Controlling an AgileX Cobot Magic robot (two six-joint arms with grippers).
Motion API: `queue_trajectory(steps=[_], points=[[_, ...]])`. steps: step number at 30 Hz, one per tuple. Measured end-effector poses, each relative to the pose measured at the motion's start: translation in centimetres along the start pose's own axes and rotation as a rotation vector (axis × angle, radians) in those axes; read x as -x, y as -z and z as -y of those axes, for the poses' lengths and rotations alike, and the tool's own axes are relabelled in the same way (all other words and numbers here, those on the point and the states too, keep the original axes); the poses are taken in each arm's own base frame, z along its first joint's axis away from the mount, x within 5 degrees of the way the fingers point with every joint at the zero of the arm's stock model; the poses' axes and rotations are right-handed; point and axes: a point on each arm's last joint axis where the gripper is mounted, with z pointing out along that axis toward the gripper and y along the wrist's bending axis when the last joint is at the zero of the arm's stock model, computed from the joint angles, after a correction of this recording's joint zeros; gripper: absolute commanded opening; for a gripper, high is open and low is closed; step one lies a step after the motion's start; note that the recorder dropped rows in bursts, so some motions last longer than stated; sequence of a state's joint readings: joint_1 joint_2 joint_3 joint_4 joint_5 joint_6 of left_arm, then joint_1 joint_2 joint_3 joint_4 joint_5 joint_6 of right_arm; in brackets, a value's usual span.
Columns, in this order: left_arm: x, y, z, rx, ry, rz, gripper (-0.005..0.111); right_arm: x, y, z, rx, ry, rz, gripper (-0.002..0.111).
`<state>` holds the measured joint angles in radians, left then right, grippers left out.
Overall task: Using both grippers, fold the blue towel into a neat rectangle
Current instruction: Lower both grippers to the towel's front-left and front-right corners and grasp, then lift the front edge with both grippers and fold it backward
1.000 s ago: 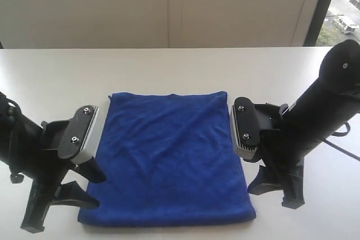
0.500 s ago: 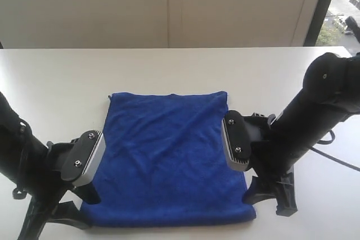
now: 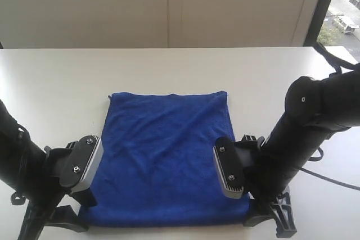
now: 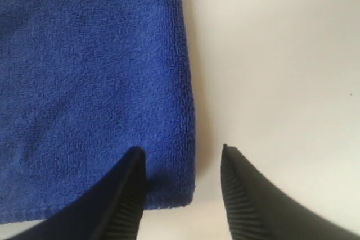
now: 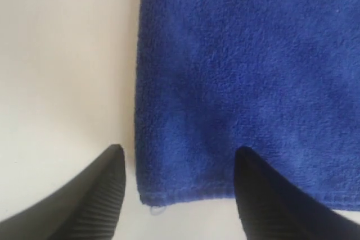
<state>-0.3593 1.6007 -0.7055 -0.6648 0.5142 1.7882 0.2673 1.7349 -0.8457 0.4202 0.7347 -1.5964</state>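
Observation:
The blue towel (image 3: 166, 144) lies flat on the white table (image 3: 56, 82) as a single blue rectangle. My left gripper (image 4: 180, 153) is open and low over the towel's near left corner (image 4: 177, 192); one finger is over the cloth, the other over bare table. My right gripper (image 5: 179, 153) is open and straddles the near right corner (image 5: 149, 192) the same way. A small pale loop (image 5: 157, 210) pokes out at that corner. Nothing is held. In the exterior view the left gripper (image 3: 70, 217) and right gripper (image 3: 273, 220) flank the towel's near edge.
A pale wall (image 3: 169, 9) runs behind the table's far edge, with a window (image 3: 343, 9) at the far right. A black cable (image 3: 332, 181) trails on the table beside the right arm. Bare tabletop surrounds the towel on the left, right and far sides.
Both arms have come down closer to the table and now sit at the two near corners. The towel has not moved.

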Motion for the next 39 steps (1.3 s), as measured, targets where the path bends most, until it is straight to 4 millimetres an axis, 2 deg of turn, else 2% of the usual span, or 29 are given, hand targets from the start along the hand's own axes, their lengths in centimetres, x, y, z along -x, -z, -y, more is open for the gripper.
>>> queue_trajectory(steps=[17, 21, 25, 30, 34, 39], points=[[-0.8, -1.3, -0.4, -0.008, 0.023, -0.030, 0.048, -0.1, -0.2, 0.1, -0.014, 0.000, -0.004, 0.054], [-0.8, -1.3, -0.5, -0.004, 0.023, -0.032, 0.043, -0.1, -0.2, 0.1, -0.015, 0.000, -0.004, 0.040], [-0.8, -1.3, -0.5, 0.000, 0.023, -0.033, 0.040, -0.1, -0.2, 0.1, -0.013, 0.000, -0.004, 0.034], [-0.8, -1.3, -0.5, 0.000, 0.023, -0.033, 0.040, -0.1, -0.2, -0.2, 0.015, 0.000, -0.004, 0.036], [-0.8, -1.3, -0.5, 0.000, 0.023, -0.033, 0.040, 0.1, -0.3, -0.4, 0.032, -0.010, 0.007, 0.052], [-0.8, -1.3, -0.5, 0.000, 0.025, -0.033, 0.040, 0.7, -0.4, -1.0, 0.045, 0.010, 0.009, 0.052]])
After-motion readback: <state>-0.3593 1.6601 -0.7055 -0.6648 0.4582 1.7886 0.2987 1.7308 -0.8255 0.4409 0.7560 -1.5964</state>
